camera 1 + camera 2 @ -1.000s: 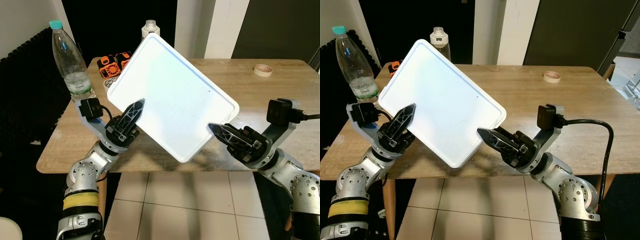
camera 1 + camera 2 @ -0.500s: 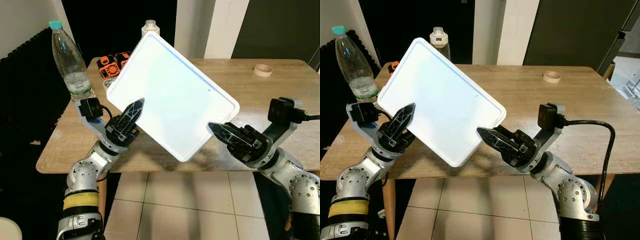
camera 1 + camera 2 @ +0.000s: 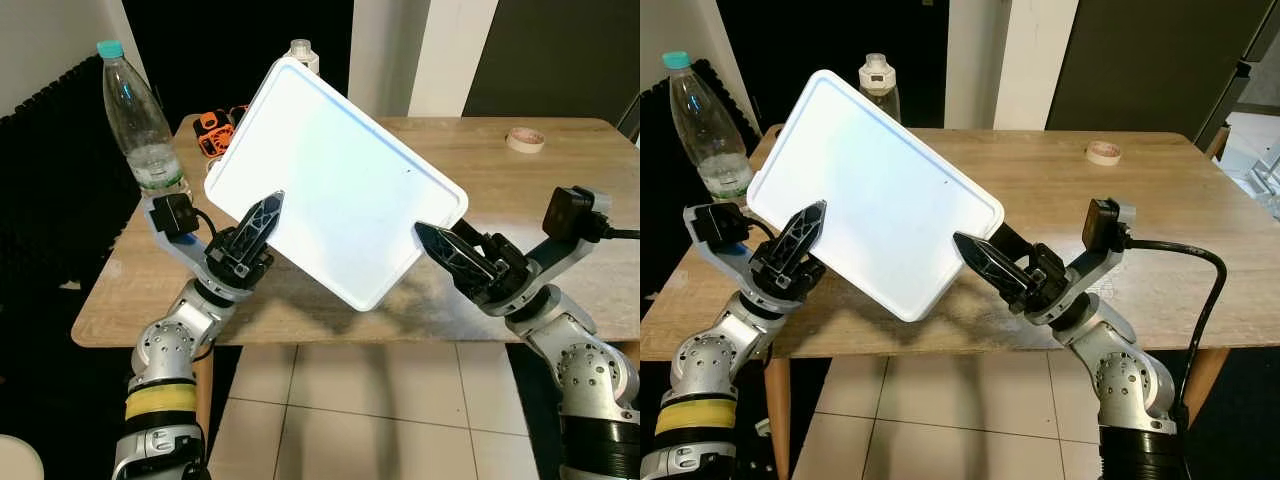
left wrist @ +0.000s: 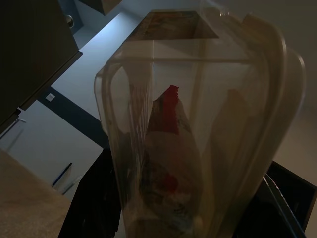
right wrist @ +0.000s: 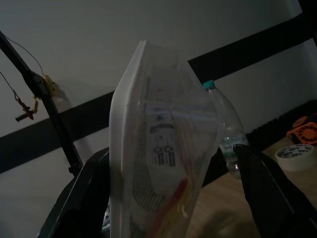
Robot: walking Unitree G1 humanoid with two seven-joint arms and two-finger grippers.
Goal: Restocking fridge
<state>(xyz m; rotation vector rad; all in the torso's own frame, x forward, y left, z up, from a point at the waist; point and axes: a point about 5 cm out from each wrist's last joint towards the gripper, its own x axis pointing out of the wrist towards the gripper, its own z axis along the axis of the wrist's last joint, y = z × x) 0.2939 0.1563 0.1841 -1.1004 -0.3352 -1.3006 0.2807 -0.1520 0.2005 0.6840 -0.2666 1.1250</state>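
Observation:
A clear plastic box with a white lid (image 3: 335, 180) hangs tilted above the front of the wooden table (image 3: 560, 150), held by my left gripper only. My left gripper (image 3: 255, 225) is shut on its left edge, one black finger (image 3: 262, 212) lying on the lid. On the opposite side, my right gripper (image 3: 435, 240) is open around the box's right edge. In the left wrist view the box (image 4: 198, 124) is seen end-on with a red and white packet (image 4: 166, 148) inside. The box (image 5: 158, 158) stands between the dark fingers in the right wrist view, printed packets showing through its wall.
A water bottle with a teal cap (image 3: 138, 120) stands at the table's left edge. Behind the box are orange and black parts (image 3: 213, 130) and a white bottle (image 3: 300, 52). A tape roll (image 3: 524, 139) lies at the far right. Tiled floor (image 3: 350, 420) lies below the table's front edge.
The box is held about where it was. The right arm has turned a little.

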